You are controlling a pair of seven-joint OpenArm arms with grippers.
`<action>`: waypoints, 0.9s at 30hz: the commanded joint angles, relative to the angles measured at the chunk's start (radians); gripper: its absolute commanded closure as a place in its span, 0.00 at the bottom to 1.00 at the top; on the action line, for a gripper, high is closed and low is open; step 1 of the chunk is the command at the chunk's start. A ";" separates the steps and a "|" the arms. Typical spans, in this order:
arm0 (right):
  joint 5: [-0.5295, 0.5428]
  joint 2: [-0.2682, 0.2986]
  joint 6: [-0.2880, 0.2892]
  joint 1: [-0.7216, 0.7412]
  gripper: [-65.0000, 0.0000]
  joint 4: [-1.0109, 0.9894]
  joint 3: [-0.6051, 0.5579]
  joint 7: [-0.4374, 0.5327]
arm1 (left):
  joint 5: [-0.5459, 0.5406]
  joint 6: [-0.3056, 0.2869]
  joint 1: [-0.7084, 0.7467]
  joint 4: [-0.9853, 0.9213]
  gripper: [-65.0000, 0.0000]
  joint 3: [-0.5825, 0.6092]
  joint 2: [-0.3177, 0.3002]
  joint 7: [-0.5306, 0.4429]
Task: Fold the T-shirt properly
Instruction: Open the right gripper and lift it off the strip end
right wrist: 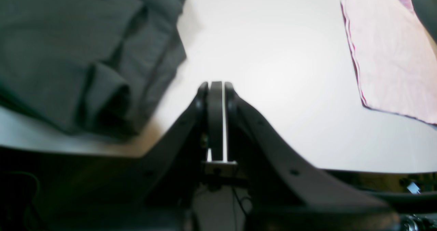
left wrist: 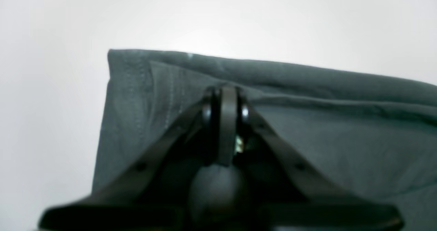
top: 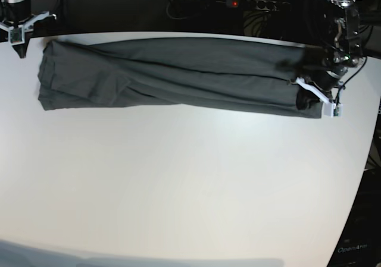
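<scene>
Left jaws: pressed together over the shirt, tips down on the cloth near a corner; likely pinching a layer, though the pinch itself hides under the tips.
Why held so: probably to anchor or carry that end while the fold is made, judging from the strip lying long and taut across the table.
Left arm: at the strip's end on the base view's right, wrist tilted down onto the cloth.
Right jaws: shut on nothing, a thin bright slit between the pads, bare table beneath.
Right arm: moving at the far corner on the base view's left, just beside the shirt's end, apart from it.
Why moving so: seemingly to take that end of the cloth; not gripping, so unable to share a lift as it stands.
Shirt: already folded lengthwise into 1 long band along the far edge of the table, wrinkled, layers stacked, 1 loose flap near the right jaws.
Pink cloth: flat at the edge of the right wrist view, well apart from the shirt, not part of the fold.
Stage, judged: long folds done, crosswise fold to come.
</scene>
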 commanded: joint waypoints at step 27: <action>0.022 -0.045 -0.004 0.025 0.99 -0.057 -0.170 0.021 | 0.099 0.059 0.037 -0.027 0.95 0.005 -0.009 0.170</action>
